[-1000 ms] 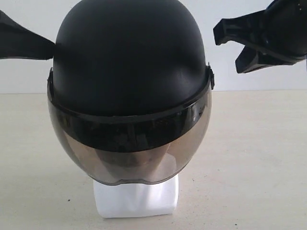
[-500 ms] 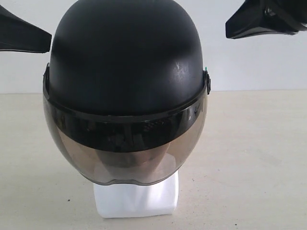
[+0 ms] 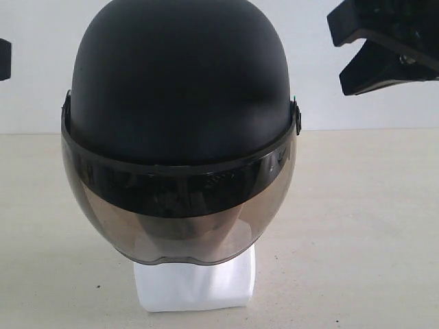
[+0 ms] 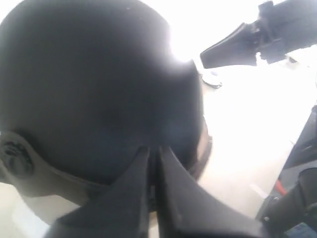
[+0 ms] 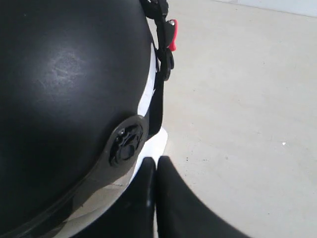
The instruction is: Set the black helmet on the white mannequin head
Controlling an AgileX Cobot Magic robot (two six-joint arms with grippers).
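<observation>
Left jaws and right jaws closed, empty, apart from black helmet (image 3: 178, 75), seated over white mannequin head (image 3: 195, 284)

A pale beige, matte worktop (image 3: 370, 226) with a faintly mottled surface stretches back to a plain white wall (image 3: 329, 103) and meets it along a straight, level line. A tiny dark speck (image 3: 98, 286) lies on the worktop near the front left.
</observation>
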